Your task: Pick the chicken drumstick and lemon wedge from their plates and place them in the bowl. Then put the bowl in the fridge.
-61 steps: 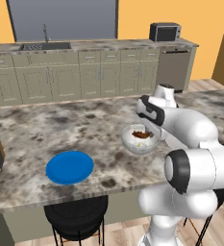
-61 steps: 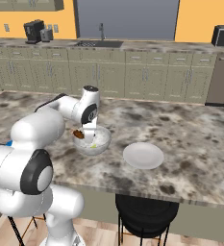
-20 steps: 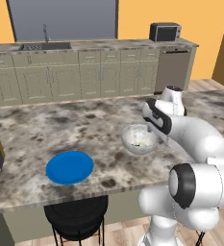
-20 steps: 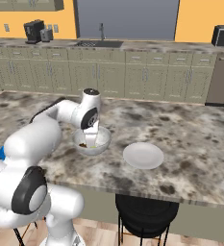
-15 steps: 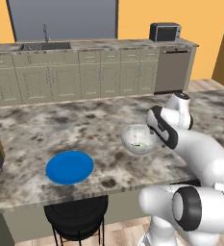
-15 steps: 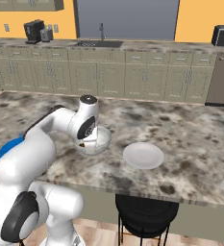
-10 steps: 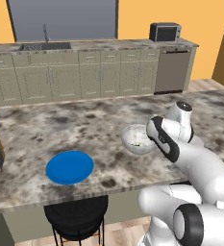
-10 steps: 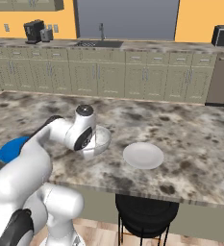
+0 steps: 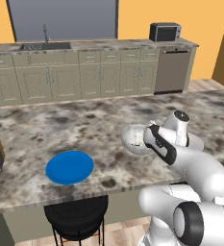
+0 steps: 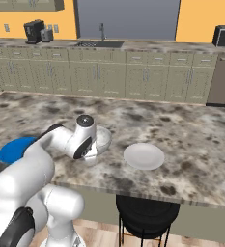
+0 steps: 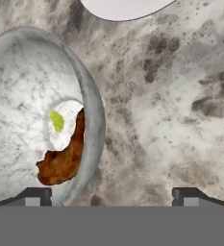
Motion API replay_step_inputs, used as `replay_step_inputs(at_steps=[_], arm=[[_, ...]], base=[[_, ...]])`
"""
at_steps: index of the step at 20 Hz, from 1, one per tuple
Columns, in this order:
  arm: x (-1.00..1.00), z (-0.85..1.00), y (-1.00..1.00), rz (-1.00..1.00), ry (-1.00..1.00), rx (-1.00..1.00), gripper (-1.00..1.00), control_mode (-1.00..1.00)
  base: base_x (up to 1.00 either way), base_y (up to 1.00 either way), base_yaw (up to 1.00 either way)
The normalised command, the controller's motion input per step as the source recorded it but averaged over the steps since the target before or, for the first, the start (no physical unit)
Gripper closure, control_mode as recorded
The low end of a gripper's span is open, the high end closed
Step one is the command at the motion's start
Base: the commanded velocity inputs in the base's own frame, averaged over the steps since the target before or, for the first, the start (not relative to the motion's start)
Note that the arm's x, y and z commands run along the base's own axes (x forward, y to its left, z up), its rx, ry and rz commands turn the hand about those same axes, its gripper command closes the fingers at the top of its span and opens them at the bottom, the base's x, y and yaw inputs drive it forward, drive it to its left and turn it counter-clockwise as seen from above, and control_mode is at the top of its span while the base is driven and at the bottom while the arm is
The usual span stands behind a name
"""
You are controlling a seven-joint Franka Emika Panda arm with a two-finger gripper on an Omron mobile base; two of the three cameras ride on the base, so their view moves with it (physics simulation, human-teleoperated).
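Holding drumstick [image 11: 63, 161] and lemon wedge [image 11: 57, 120]: speckled bowl [image 11: 17, 86].

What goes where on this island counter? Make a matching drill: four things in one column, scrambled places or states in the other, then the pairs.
1. chicken drumstick
2. blue plate
3. pale plate
4. gripper

a. open, astride the bowl's rim
b. bare, left of the bowl
c. in the bowl beside the lemon wedge
d. bare, right of the bowl

Pairs: 1-c, 2-b, 3-d, 4-a
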Motion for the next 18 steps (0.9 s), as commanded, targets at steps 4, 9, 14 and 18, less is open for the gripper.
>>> replay_step_inputs(at_steps=[4, 9, 14, 18], arm=[[0.31, -0.08, -0.01, 0.02, 0.01, 0.00, -1.00, -1.00], [0.28, -0.13, 0.00, 0.00, 0.06, 0.00, -1.00, -1.00], [0.23, -0.17, 0.00, 0.00, 0.08, 0.00, -1.00, -1.00], [0.23, -0.18, -0.02, 0.00, 0.07, 0.00, -1.00, -1.00]], base=[[0.00, 0.00, 0.00], [0.00, 0.00, 0.00], [0.00, 0.00, 0.00], [0.00, 0.00, 0.00]])
